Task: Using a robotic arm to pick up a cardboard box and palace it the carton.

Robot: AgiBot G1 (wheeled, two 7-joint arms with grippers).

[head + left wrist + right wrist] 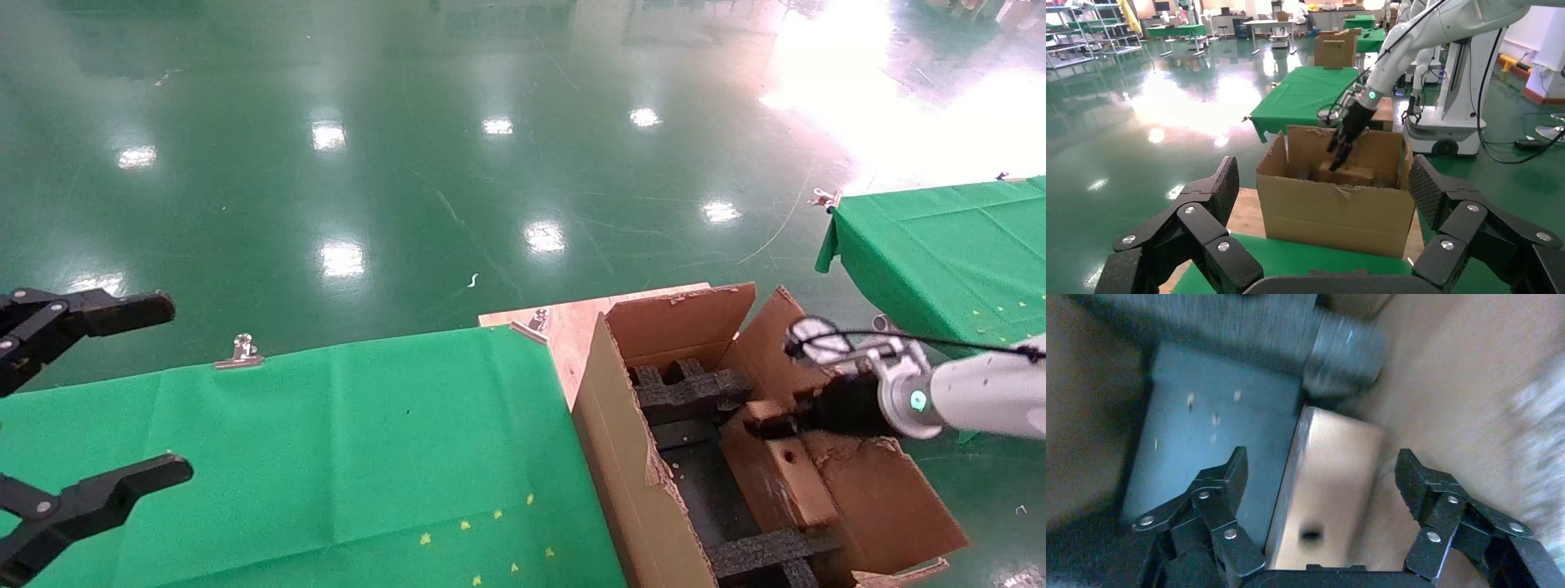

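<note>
The small brown cardboard box (772, 482), with a round hole in its top face, lies inside the large carton (621, 433), along the carton's right wall. My right gripper (772, 425), on the white robotic arm (981, 396), hovers just above the box's far end. In the right wrist view that gripper (1322, 459) is open, and its fingers straddle the cardboard box (1333, 478) without touching it. My left gripper (180, 389) stays parked and open over the green table's left end. From the left wrist view the carton (1333, 214) and the box (1352, 174) inside it show beyond the open left gripper (1324, 177).
Black foam strips (686, 392) cross the carton's floor. The carton stands on a wooden board (572, 322) beside the green-clothed table (327, 449), whose cloth is held by metal clips (243, 351). Another green table (940, 245) stands at the right, with shiny green floor beyond.
</note>
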